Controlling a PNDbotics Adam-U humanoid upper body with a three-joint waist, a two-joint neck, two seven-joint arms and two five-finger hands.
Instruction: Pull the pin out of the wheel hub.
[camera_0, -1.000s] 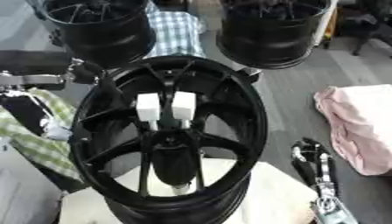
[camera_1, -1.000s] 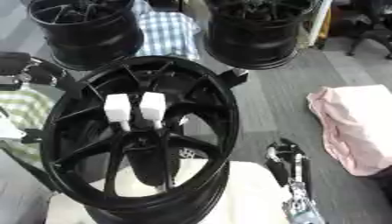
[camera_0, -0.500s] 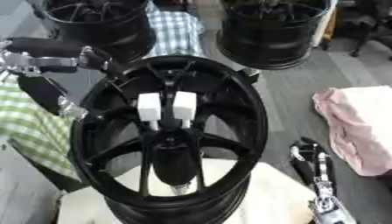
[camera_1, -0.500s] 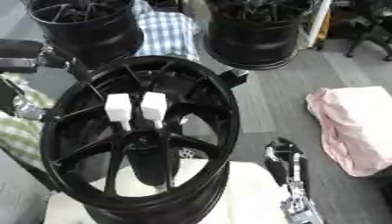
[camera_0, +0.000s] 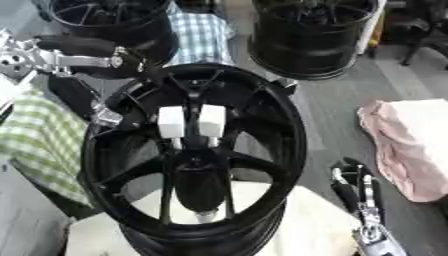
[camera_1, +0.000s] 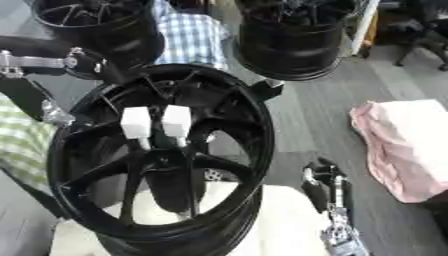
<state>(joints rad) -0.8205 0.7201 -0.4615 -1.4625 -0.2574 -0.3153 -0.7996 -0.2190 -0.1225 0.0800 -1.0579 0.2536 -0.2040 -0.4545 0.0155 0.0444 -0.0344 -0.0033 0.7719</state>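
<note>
Task is looking not yet done: the two white pins (camera_0: 191, 122) are still sitting in the black wheel hub (camera_0: 197, 155) at frame centre. Left hand (camera_0: 92, 52) is reaching in at upper left, above the rim; I cannot tell how far open. Right hand (camera_0: 359, 187) is resting lower right, fingers relaxed, holding nothing.
</note>
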